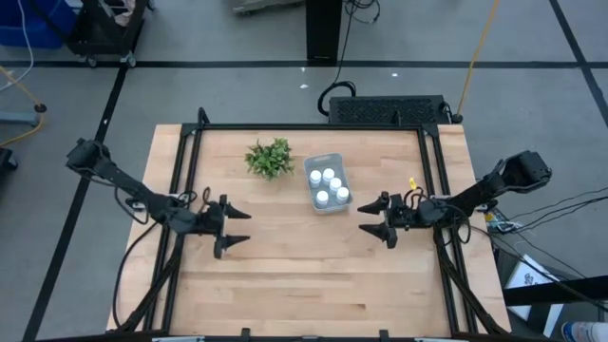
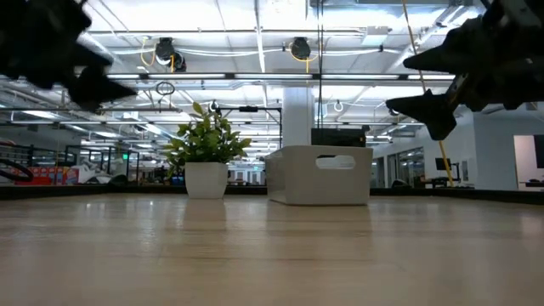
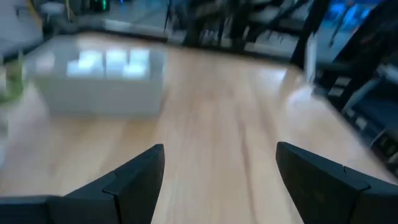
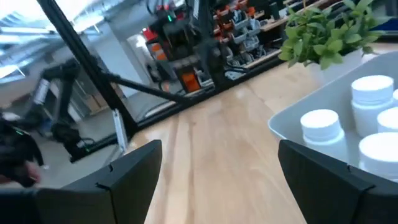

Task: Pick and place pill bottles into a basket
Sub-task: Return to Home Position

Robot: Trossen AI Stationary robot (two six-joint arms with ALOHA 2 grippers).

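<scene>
My table (image 1: 313, 285) is a pale wooden slab with plank seams running across it. From its middle, the potted plant (image 1: 270, 158) stands at eleven o'clock and the basket (image 1: 331, 209) nearer twelve. Both sit flat on the wood, near each other but apart. A black frame (image 1: 313, 127) borders the slab at nine, twelve and three o'clock.
</scene>
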